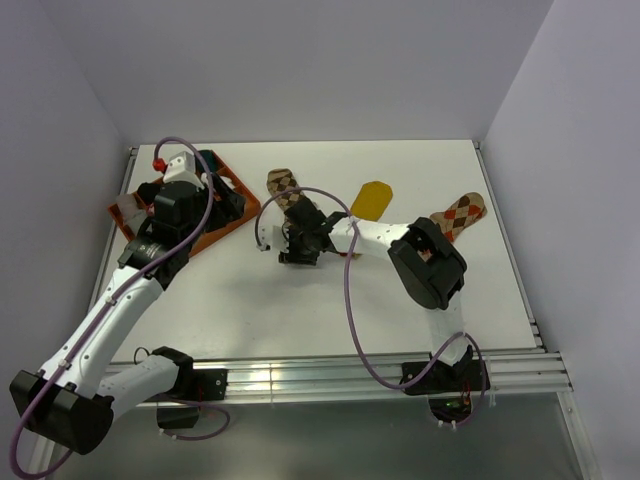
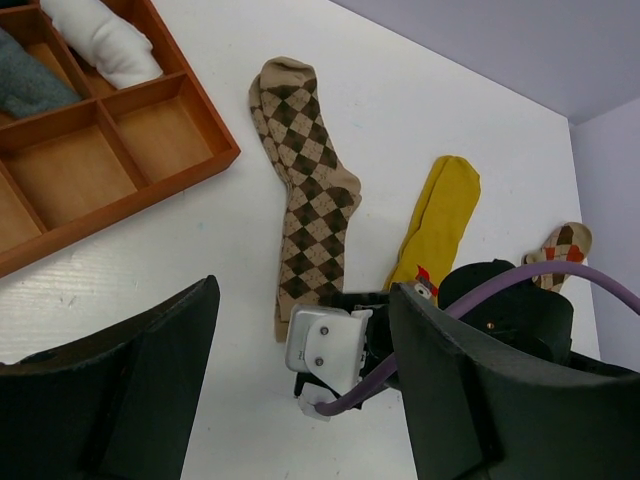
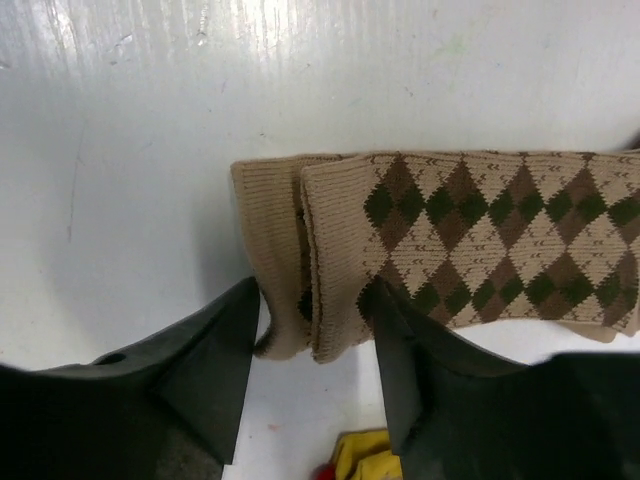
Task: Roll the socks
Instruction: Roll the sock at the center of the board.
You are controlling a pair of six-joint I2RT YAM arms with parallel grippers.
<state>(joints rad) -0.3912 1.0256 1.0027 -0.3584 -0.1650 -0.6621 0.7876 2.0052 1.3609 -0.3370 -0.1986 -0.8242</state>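
Our right claw [image 3: 315, 290] stood part-way open, low on the table [image 1: 300, 320], its two fingers set either side of the cuff end of the brown sock [image 3: 480, 230]. The plain tan cuff lay between the fingers, close against both, but we could not tell whether they pressed it or only flanked it. From there the brown sock ran away flat but bent at the heel, its toe pointing to the far edge. Just beside the claw lay the yellow sock [image 2: 440, 215], also flat, its small red label at the near end. Further to the right, well apart from both, the orange sock [image 1: 460, 213] lay flat, partly hidden behind the right arm. Our left claw [image 2: 302, 290] hung wide open with nothing in it, above the table's left side by the orange tray [image 2: 130, 205]. Within the tray's compartments we saw a white bundle [image 2: 100, 40] and a grey bundle [image 2: 25, 85]; the nearer compartments showed bare wood.
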